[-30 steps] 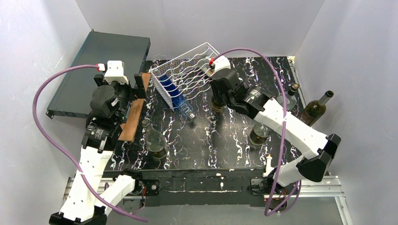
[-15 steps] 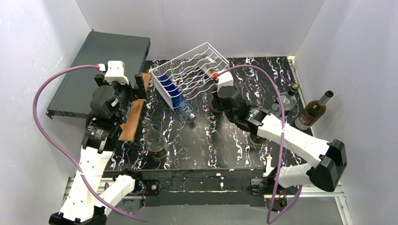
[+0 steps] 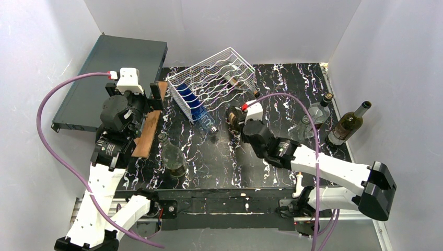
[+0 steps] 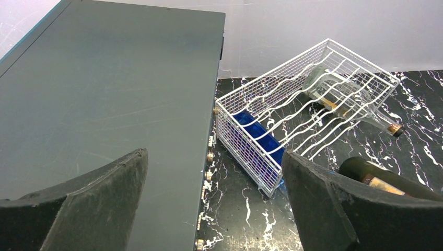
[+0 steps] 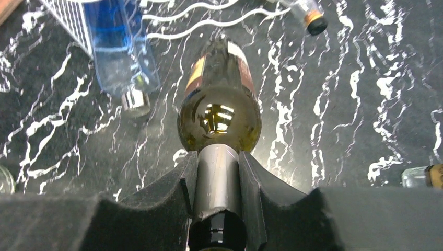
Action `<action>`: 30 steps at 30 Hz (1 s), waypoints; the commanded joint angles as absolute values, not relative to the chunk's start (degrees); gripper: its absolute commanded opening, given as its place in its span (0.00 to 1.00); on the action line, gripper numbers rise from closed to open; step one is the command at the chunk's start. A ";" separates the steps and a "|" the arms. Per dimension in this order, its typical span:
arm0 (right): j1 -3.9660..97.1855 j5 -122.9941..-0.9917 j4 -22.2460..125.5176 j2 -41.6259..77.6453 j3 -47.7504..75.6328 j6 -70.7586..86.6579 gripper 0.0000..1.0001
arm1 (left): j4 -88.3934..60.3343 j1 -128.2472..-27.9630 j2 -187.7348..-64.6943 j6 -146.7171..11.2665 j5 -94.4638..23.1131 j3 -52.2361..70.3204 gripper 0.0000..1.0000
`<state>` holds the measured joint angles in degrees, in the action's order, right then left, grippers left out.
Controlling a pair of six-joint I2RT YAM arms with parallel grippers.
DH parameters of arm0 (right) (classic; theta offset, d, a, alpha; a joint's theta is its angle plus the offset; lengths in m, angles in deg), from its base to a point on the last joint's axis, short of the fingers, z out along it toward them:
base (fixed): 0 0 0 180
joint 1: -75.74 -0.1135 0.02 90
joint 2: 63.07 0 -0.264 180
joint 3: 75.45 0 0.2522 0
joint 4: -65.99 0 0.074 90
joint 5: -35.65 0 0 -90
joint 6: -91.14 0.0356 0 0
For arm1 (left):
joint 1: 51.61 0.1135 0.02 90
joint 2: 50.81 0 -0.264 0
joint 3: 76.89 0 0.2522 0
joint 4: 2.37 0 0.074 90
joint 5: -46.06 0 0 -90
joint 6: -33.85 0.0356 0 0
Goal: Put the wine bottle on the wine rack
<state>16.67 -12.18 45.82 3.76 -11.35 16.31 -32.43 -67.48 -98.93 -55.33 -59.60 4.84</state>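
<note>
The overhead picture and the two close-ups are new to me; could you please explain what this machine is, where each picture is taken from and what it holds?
The machine is a left arm and a right arm, bolted at the near edge of a black marbled table. The wide picture comes from a fixed camera above and behind them. Each close-up comes from a camera on one wrist, with that arm's own fingers at the bottom. The right gripper is shut on the neck of a dark wine bottle. The left gripper is open and empty, near a grey box. The white wire wine rack holds a blue bottle and another bottle. A clear bottle stands near the left arm.
</note>
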 commanded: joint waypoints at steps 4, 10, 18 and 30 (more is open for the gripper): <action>13.31 -9.57 47.77 4.88 -14.85 23.20 0.01 | -31.43 -67.65 -98.45 -55.71 -59.86 4.97 0.99; 12.38 -10.88 49.06 6.54 -18.69 27.01 0.01 | -31.43 -67.63 -98.28 -55.71 -59.93 4.91 0.99; 11.93 -11.26 51.61 8.65 -22.54 29.13 0.01 | -31.43 -67.61 -98.14 -55.71 -60.02 4.96 0.99; 12.00 -13.69 50.24 12.67 -23.71 29.72 0.01 | -31.43 -67.65 -98.03 -55.71 -60.17 4.99 0.99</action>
